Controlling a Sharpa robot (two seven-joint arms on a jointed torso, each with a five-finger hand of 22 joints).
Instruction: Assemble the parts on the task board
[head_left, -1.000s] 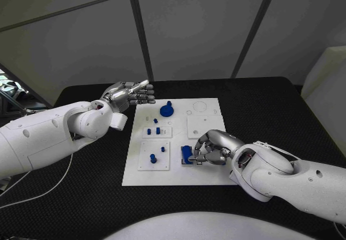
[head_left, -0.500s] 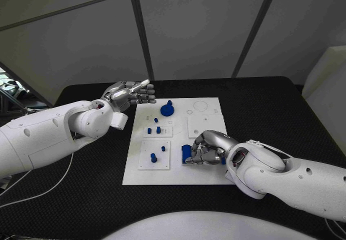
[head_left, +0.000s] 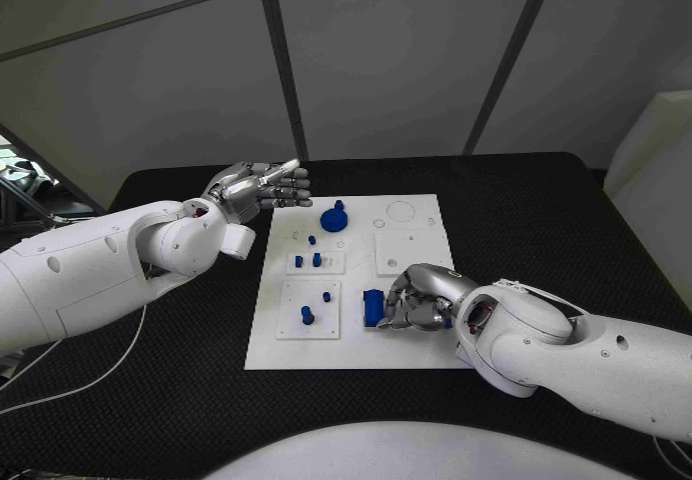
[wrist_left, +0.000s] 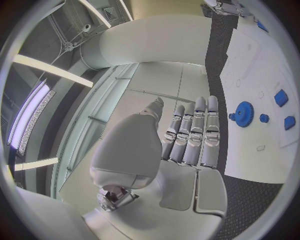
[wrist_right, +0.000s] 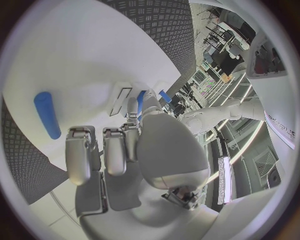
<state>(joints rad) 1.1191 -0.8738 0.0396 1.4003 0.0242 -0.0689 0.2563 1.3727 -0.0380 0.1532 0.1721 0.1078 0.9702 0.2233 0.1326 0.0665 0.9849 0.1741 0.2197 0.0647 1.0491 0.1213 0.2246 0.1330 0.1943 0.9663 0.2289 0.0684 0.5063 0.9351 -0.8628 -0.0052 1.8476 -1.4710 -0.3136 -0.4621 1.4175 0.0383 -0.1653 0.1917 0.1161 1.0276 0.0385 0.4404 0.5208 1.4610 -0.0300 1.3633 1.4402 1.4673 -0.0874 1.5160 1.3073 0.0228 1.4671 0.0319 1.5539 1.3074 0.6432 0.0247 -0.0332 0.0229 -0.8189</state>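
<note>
While a blue part (head_left: 372, 306) sits at the near right of the task board (head_left: 418, 348), the right hand (head_left: 414, 300) curls over it, seemingly touching it. This looks like the end of the placing step. Next comes a move away from the part. The left hand (head_left: 260, 187) hovers open beside the board's far-left corner, above the table (head_left: 173, 400).

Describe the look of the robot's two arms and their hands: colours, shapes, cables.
Both arms are smooth, glossy white shells with rounded, bulbous joints. The left arm shows small dark round spots on its shell, and a thin white cable trails beside it on the table. Each ends in a silver metal hand with segmented fingers: the left robot hand and the right robot hand. The right arm has thin wires at its wrist.
</note>
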